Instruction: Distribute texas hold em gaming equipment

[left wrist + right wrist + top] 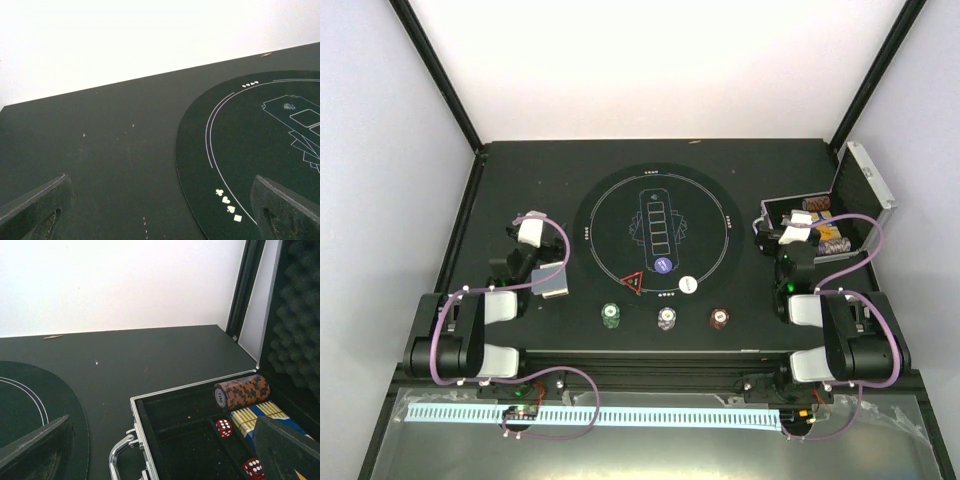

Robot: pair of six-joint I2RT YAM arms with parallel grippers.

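Three short chip stacks stand in a row at the near table edge: green (610, 316), white-and-blue (666, 319), maroon (720, 319). A red triangle marker (633, 283), a blue chip (662, 266) and a white round button (688, 284) lie on the near part of the round black mat (610, 215). A small grey square that looks like a card stack (552, 280) lies beside the left arm. My left gripper (530, 232) (160, 202) is open and empty, left of the mat. My right gripper (790, 237) (160, 440) is open and empty over the case's near-left corner.
The silver case (865, 185) stands open at the right, lid up. It holds a roll of maroon chips (242, 391), a flat blue-and-yellow pack (252, 416) and red dice (224, 428). Its handle (120, 456) faces the mat edge (75, 405).
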